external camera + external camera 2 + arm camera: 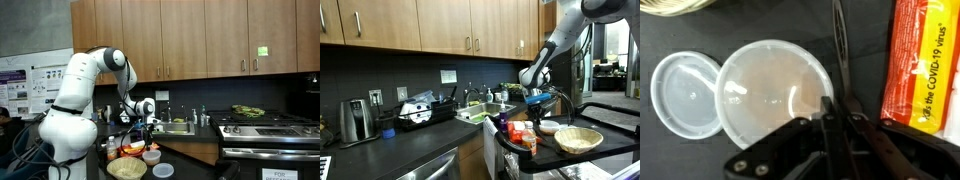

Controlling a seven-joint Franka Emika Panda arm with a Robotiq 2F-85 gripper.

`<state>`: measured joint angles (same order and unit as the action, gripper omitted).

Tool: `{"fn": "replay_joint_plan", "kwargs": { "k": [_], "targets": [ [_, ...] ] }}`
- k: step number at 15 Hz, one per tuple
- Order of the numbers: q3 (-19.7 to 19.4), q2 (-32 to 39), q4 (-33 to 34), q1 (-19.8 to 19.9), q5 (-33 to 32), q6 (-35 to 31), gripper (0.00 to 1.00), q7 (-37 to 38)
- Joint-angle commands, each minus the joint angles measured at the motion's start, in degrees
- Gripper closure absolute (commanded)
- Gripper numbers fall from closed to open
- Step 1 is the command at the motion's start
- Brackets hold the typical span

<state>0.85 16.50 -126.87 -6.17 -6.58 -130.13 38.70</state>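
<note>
My gripper (837, 108), above the tub (775, 95), is matte black, and the arm (75, 95) behind it is white with grey joints. The tub is milky clear plastic with a faint pinkish-tan tint and pale glints. The lid (685, 90) beside the tub is frosted white. On the tub's other side, the packet (925, 60) is orange-yellow with a red edge and black COVID-19 lettering. The woven basket (577, 139) near the tub is straw tan. The counter (750, 20) under the tub is black.

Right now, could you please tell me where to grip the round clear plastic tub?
The round clear plastic tub stands mouth up, its round clear lid beside it, so the claw should probably pinch its thin rim from above, one jaw inside, one outside.
</note>
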Motion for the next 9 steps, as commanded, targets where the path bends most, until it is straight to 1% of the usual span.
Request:
{"fn": "replay_joint_plan", "kwargs": {
  "k": [1, 2, 9],
  "targets": [
    [-0.62, 0.08, -0.02, -0.86, 0.04, -0.14, 0.64, -0.33],
    [-0.59, -0.08, -0.17, -0.91, 0.05, -0.16, 0.59, -0.30],
    [0.19, -2.59, -2.36, -2.30, 0.05, -1.95, 0.12, 0.37]
  ]
}}
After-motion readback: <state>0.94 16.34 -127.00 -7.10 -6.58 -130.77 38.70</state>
